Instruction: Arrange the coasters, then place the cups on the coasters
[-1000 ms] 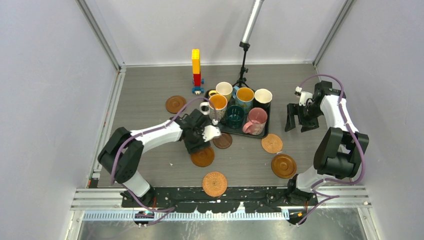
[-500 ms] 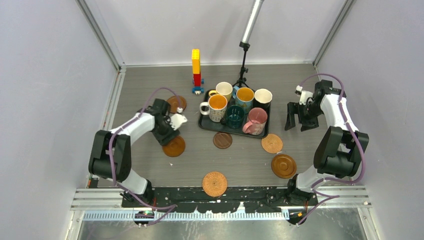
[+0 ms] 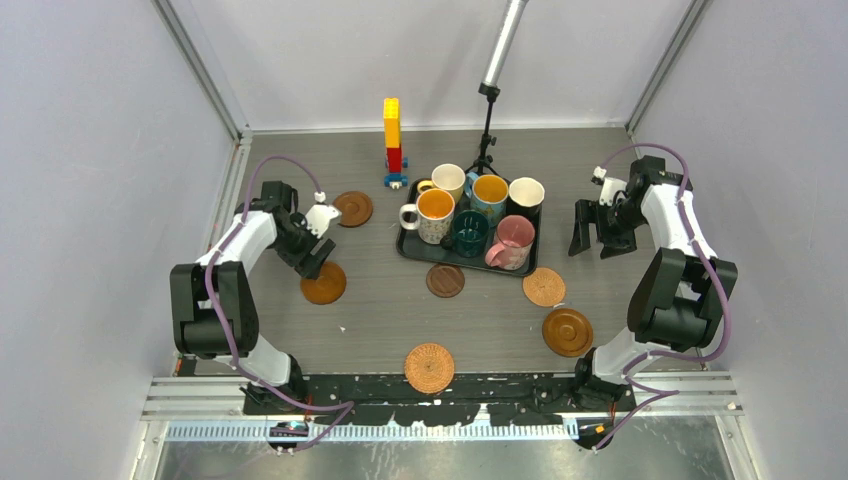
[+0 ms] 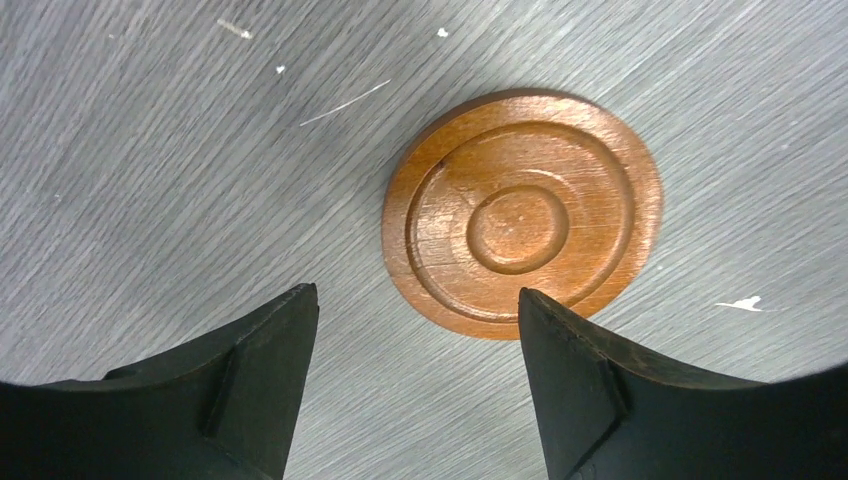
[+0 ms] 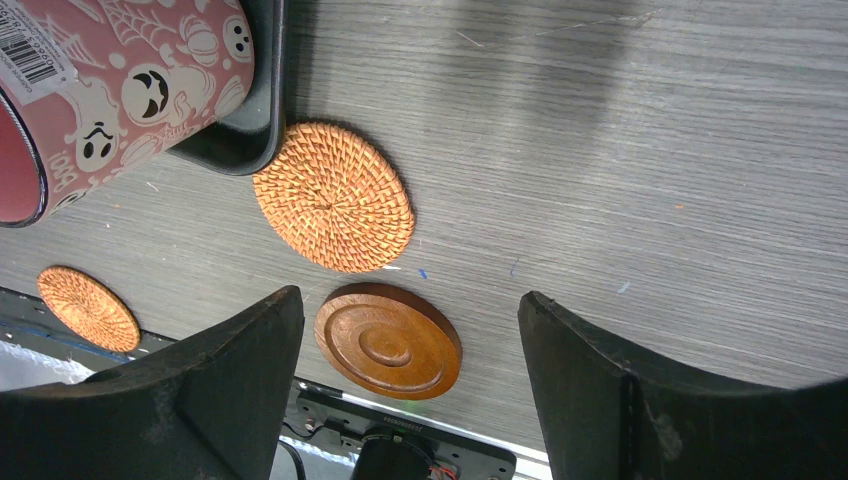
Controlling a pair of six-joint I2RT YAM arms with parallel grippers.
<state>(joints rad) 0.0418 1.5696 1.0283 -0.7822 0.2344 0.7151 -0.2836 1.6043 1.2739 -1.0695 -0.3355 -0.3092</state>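
Note:
My left gripper [image 3: 311, 264] [image 4: 415, 295] stands open just above a glossy brown wood coaster [image 3: 323, 284] [image 4: 522, 212], which lies flat on the table and free of the jaws. Other coasters: brown wood [image 3: 352, 208], dark brown [image 3: 445, 281], woven [image 3: 544, 287] [image 5: 333, 196], brown wood [image 3: 567, 331] [image 5: 388, 342], woven [image 3: 429, 368] [image 5: 88, 307]. Several cups stand on the black tray [image 3: 470, 263], among them a white patterned one [image 3: 434, 213], teal [image 3: 470, 231] and pink [image 3: 513, 242] [image 5: 120, 90]. My right gripper [image 3: 590, 242] [image 5: 410, 295] hangs open and empty to the right of the tray.
A yellow-red-blue brick tower [image 3: 392, 140] and a lamp stand [image 3: 487, 130] rise behind the tray. Metal frame posts and grey walls close in both sides. A black rail [image 3: 440, 405] runs along the near edge.
My left gripper swung from the table's middle to the left with the brown wood coaster, set it down and opened. The right arm has barely moved.

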